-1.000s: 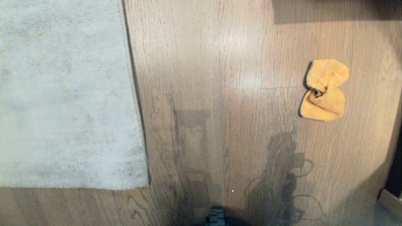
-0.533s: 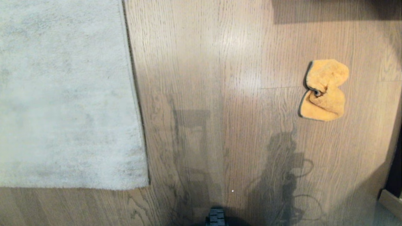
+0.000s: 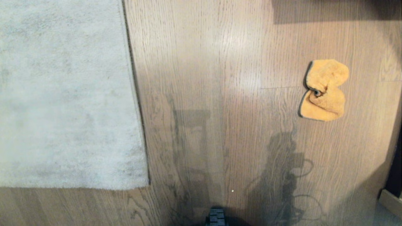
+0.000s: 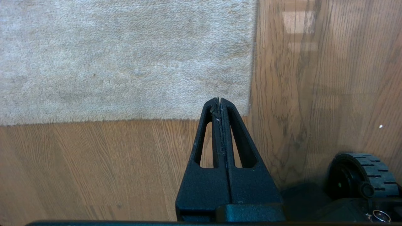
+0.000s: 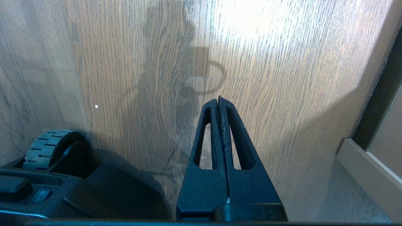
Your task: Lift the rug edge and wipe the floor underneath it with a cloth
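Orange cloth (image 3: 324,91) on floor (image 3: 220,62) | right claw (image 5: 219,99) closed, empty

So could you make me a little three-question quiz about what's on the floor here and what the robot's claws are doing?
1. True or false: the orange-yellow cloth lies on top of the grey rug.
2. Which is closed with nothing in it? A) only the left gripper B) only the right gripper C) both
3. Fill in: the rug edge lies ____ on the wood floor.

Key
1. False; the cloth sits on bare floor, well apart from the rug, on the robot's right.
2. C
3. flat; it is not lifted yet.
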Controlling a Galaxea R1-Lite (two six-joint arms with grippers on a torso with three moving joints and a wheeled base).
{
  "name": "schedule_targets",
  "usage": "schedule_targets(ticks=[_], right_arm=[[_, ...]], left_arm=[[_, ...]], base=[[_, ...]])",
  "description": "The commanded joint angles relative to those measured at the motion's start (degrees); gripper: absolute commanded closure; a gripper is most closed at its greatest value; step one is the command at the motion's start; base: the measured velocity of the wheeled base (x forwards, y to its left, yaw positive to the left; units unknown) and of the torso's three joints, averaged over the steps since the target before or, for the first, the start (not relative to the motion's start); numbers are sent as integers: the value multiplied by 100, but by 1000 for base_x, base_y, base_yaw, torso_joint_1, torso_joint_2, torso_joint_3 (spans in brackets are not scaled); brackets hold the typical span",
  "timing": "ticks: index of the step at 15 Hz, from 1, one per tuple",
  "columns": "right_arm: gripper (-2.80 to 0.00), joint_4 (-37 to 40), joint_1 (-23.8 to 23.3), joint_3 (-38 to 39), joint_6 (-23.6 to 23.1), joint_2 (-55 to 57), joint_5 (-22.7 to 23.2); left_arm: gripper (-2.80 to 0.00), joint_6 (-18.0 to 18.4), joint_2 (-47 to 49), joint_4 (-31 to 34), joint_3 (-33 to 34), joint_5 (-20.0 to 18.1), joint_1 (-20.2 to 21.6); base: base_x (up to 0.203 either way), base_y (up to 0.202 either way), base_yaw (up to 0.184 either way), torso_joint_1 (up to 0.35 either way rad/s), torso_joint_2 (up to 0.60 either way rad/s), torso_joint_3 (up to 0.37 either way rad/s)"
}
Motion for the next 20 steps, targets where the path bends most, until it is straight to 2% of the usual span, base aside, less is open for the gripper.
schedule_targets(ticks=[1, 15, 20], right_arm=[[0, 0, 4, 0, -3, 10, 6], [0, 0, 0, 0, -3, 10, 6], [0, 0, 4, 0, -3, 10, 6]], left_arm=[[0, -3, -2, -3, 1, 1, 0], [0, 14, -2, 2, 1, 1, 0], [0, 5, -2, -7, 1, 4, 0]], base=[[0, 0, 0, 0, 0, 0], [0, 0, 0, 0, 0, 0], [0, 0, 0, 1, 4, 142]])
